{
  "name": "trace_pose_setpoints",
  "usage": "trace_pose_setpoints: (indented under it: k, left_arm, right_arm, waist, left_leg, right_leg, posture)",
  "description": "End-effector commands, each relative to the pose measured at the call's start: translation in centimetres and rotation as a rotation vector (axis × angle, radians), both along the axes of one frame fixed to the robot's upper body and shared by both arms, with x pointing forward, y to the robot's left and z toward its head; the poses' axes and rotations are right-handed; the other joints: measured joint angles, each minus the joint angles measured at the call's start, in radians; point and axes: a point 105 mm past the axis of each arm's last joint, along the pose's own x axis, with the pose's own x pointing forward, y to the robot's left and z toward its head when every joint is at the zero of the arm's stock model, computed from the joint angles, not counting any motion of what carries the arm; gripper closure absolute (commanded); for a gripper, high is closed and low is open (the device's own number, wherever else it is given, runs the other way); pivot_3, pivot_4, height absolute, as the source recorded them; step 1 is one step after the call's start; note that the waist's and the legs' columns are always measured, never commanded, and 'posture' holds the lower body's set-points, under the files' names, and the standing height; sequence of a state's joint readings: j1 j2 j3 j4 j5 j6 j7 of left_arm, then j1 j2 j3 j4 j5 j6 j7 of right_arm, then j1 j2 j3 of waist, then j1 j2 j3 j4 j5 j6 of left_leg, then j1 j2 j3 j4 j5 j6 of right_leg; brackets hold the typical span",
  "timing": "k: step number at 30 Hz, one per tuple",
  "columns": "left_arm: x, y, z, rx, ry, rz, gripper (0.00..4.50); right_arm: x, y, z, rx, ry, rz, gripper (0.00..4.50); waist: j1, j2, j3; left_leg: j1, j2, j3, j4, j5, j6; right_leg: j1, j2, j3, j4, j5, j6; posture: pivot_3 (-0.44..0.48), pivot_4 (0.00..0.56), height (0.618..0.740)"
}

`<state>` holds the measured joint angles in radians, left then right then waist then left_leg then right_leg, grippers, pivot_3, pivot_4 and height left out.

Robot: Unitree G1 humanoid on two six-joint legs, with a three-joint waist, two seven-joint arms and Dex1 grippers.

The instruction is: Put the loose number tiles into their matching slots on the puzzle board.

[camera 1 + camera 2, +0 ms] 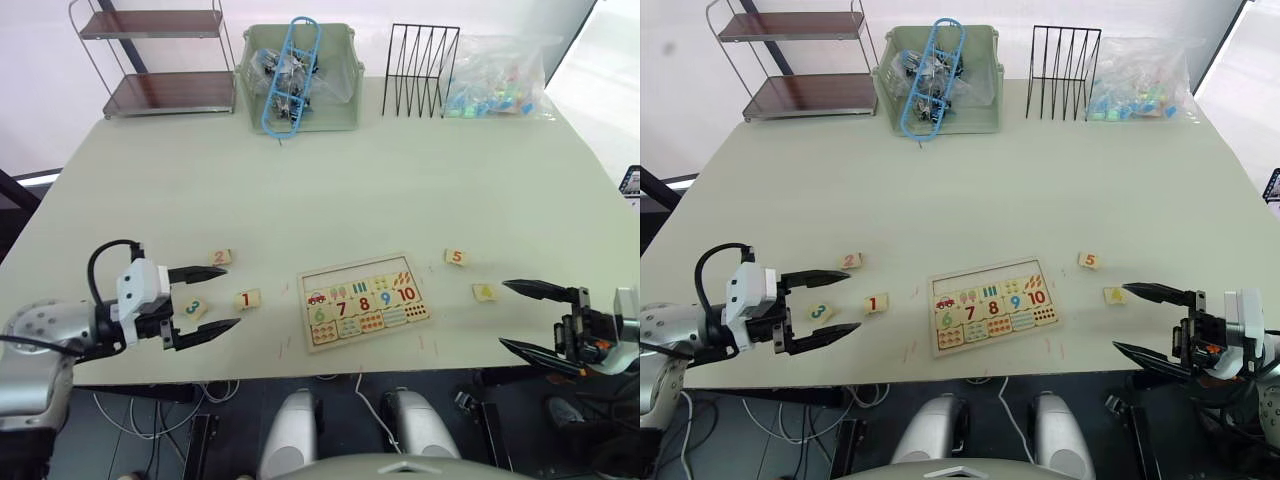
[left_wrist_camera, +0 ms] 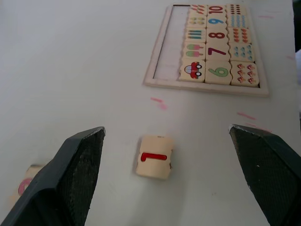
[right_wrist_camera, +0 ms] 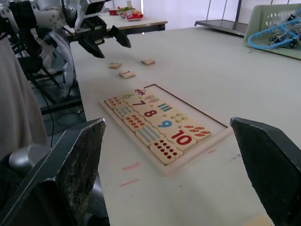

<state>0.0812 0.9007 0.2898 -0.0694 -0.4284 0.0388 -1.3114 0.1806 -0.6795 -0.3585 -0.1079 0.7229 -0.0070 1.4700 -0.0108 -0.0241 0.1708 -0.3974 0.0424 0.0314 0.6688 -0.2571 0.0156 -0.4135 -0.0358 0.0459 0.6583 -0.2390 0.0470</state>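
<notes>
While my left gripper (image 1: pixel 207 300) hung low over the near left of the pale table (image 1: pixel 330 190), its two black fingers stood wide apart and held nothing. Between those fingers lay the small light-wood tile printed with a green 3 (image 1: pixel 192 308). Just beyond it sat the tile with an orange 2 (image 1: pixel 221 257), and to the right of the fingertips the tile with a red 1 (image 1: pixel 246 298). Further right came the flat rectangular light-wood puzzle board (image 1: pixel 364 300), with numbers 6 to 10 and counting pictures seated in it, and the long row of slots (image 2: pixel 167 52) along its far edge still bare. Past the board lay the tile with a red-orange 5 (image 1: pixel 456 257) and, nearer me, the tile with a yellow 4 (image 1: pixel 484 292). My right gripper (image 1: pixel 520 316) hovered just beside that one, fingers also spread and empty.

I judged no tile had been placed yet; the first pick was still to come. Next called for lowering my left fingers round the 3, closing squarely on its edges, then carrying it to the third recess.
</notes>
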Motion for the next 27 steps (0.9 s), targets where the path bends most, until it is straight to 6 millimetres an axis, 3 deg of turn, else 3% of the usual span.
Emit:
trace_pose_setpoints:
  k: [1, 10, 15, 27]
  left_arm:
    - [1.2, 0.2, -0.4, 0.079, 0.002, -0.016, 0.0]
    - [2.7, -0.4, -1.3, 0.168, 0.058, -0.122, 0.0]
    - [3.0, 0.4, -2.4, 0.232, 0.092, -0.15, 0.0]
    - [3.7, 0.4, -3.0, 0.224, 0.087, -0.154, 0.0]
  right_arm:
    - [-0.1, -0.5, 0.3, -0.026, -0.034, -0.022, 0.05]
    - [-0.6, -1.4, -0.6, -0.035, -0.041, -0.075, 0.05]
    - [-0.9, -1.7, -0.8, -0.033, -0.049, -0.097, 0.05]
    - [-1.5, -2.4, -1.2, -0.038, -0.076, -0.125, 0.05]
  waist:
    - [0.0, 0.0, 0.0]
    - [0.0, 0.0, 0.0]
    - [-0.002, 0.0, 0.0]
    - [0.0, 0.0, 0.0]
  left_leg:
    - [0.0, 0.0, 0.0, 0.0, 0.0, 0.0]
    - [0.0, 0.0, -0.001, 0.0, 0.0, 0.0]
    - [0.0, 0.0, 0.0, 0.0, 0.0, 0.0]
    - [0.0, 0.0, 0.0, 0.0, 0.0, 0.0]
  right_leg:
    - [0.0, 0.0, 0.0, 0.0, 0.002, 0.003]
    - [0.0, 0.001, 0.0, 0.0, 0.002, 0.003]
    - [0.0, 0.001, 0.0, 0.001, 0.002, 0.003]
    - [0.0, 0.001, 0.0, 0.001, 0.002, 0.003]
  posture:
    - [0.0, 0.15, 0.74]
    - [0.0, 0.15, 0.74]
    - [0.0, 0.15, 0.74]
    - [0.0, 0.15, 0.74]
